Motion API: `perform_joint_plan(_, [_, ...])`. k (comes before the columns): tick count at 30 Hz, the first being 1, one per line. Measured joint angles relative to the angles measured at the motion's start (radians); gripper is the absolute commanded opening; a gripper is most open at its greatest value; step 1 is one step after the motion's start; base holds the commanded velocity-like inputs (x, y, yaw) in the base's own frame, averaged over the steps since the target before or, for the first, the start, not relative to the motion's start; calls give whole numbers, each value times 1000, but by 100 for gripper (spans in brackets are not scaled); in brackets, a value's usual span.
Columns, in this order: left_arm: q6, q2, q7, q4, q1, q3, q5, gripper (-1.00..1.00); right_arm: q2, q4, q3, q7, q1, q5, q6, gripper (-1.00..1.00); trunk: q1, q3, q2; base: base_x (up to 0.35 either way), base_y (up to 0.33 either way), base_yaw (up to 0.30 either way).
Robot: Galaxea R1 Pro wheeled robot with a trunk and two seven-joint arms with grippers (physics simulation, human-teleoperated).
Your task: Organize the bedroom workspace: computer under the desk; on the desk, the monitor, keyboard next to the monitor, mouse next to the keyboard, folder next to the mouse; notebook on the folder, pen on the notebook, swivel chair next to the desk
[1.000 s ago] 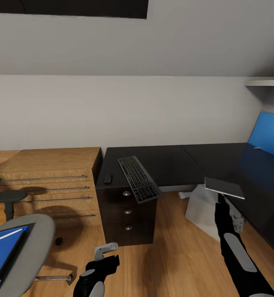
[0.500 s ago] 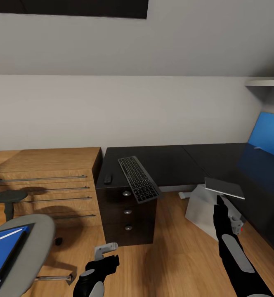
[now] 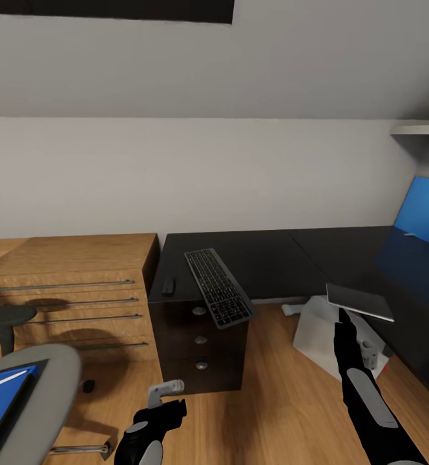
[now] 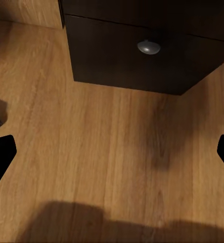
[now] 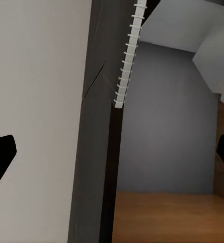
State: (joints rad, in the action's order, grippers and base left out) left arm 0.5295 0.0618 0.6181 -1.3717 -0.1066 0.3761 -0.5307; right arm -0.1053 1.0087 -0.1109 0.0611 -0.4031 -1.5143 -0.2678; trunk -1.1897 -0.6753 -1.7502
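One flat grey spiral-bound notebook (image 3: 359,301) sits at the tip of the right gripper (image 3: 341,314), lying on the front edge of the black L-shaped desk (image 3: 285,255) and partly overhanging it. In the right wrist view the notebook's white wire spiral (image 5: 128,55) runs away from the camera, and the two dark fingertips (image 5: 1,152) stand wide at either edge of the picture; they do not clamp the notebook.

One black keyboard with grey keys (image 3: 218,286) lies slanted on the desk's left end, its near end overhanging the front of the dark drawer unit (image 3: 200,345), which carries three round silver knobs. One small black mouse (image 3: 168,285) lies on the desk just left of the keyboard. One blue-screened monitor (image 3: 424,213) stands at the desk's far right. One white computer tower (image 3: 318,326) stands on the floor under the desk, beside the right arm. One blue folder (image 3: 1,400) rests on the grey seat of the swivel chair (image 3: 43,400), well left of the desk.

The left gripper (image 3: 166,391) hangs low over the floor, and its fingers (image 4: 0,154) are spread apart with nothing between them. One light wooden dresser (image 3: 72,284) with four long metal handles abuts the desk's left side. No readable writing appears anywhere.
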Motion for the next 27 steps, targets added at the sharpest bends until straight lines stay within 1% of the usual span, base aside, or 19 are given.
perform_joint_plan(6, [1, -1, 0, 2, 0, 0, -1, 100, 0, -2, -1, 0, -1, 0, 0, 100, 0, 0, 0, 170, 0, 0])
perform_joint_plan(18, [1, -1, 0, 12, 0, 0, -2, 100, -1, -2, -3, -1, -1, 0, 0, 100, 0, 0, 0, 43, 0, 0])
perform_joint_plan(27, [1, -2, -1, 14, 0, 0, -4, 100, -2, -2, -5, -1, -1, 0, 0, 100, 0, 0, 0, 155, 0, 0])
